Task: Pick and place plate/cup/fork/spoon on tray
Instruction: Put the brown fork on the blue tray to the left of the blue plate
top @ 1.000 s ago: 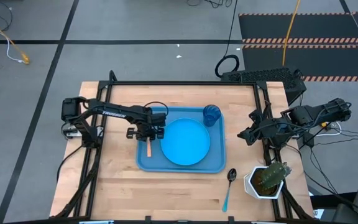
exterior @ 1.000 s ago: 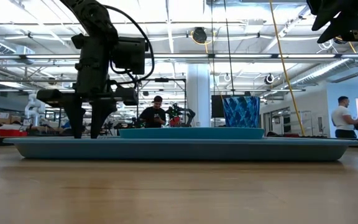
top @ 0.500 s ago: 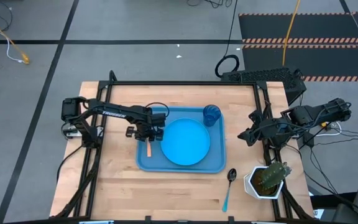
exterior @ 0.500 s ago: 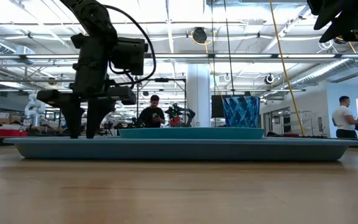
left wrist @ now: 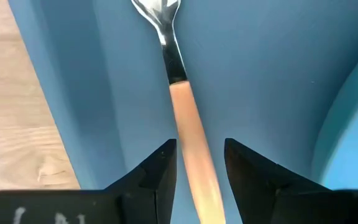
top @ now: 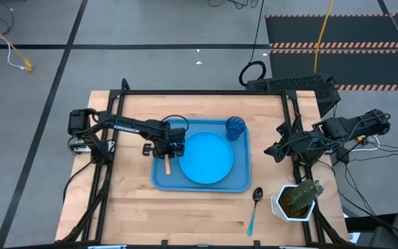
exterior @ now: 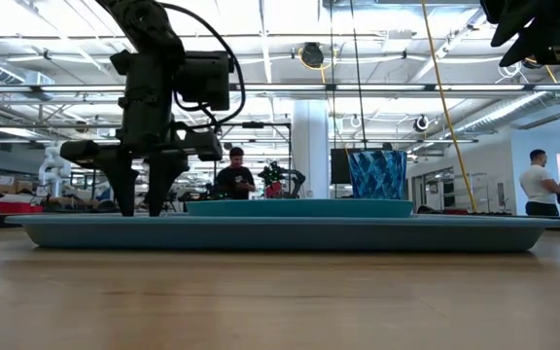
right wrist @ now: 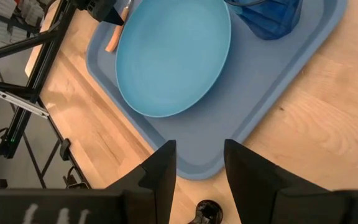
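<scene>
The tray (top: 159,181) lies mid-table. On it lie the round plate (top: 206,158), the dark blue cup (top: 235,128) at its far right corner, and the fork (top: 167,166) flat on its left strip. My left gripper (top: 167,151) points down over the fork, open. Its fingertips (left wrist: 197,155) stand on either side of the pale orange handle (left wrist: 188,124), with a small gap on each side. The spoon (top: 254,206) lies on the table near the tray's near right corner. My right gripper (top: 271,151) is open and empty, held high at the table's right edge.
A white pot with a cactus (top: 297,199) stands at the table's near right corner, next to the spoon. The black frame rails (top: 290,117) run along the table's sides. Bare wood (top: 130,200) lies to the left of and in front of the tray.
My left gripper has barely moved, staying low over the fork. The fork lies where it was on the tray.
</scene>
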You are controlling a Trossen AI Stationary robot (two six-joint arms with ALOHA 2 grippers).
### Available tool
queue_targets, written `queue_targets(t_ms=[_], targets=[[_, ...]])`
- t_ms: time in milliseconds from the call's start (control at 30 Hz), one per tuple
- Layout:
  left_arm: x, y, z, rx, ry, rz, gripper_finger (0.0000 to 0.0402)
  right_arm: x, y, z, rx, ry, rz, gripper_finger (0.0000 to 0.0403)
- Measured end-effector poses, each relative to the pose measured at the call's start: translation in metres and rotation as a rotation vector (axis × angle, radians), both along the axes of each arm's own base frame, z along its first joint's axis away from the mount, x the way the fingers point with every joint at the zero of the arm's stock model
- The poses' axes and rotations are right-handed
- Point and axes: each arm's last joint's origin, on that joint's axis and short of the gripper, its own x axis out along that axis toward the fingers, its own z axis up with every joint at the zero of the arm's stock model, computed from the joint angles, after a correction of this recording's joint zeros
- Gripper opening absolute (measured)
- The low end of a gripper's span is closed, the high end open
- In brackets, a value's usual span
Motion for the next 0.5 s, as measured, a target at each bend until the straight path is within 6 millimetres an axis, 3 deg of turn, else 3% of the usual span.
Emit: queue_targets(t_ms=[500], targets=[[-0.0034,-0.0009,-0.0006,0.072,0.041,-0.034,0.0136,-0.0002,0.0011,-0.0001,0.032,0.008,0.019,0.0128]])
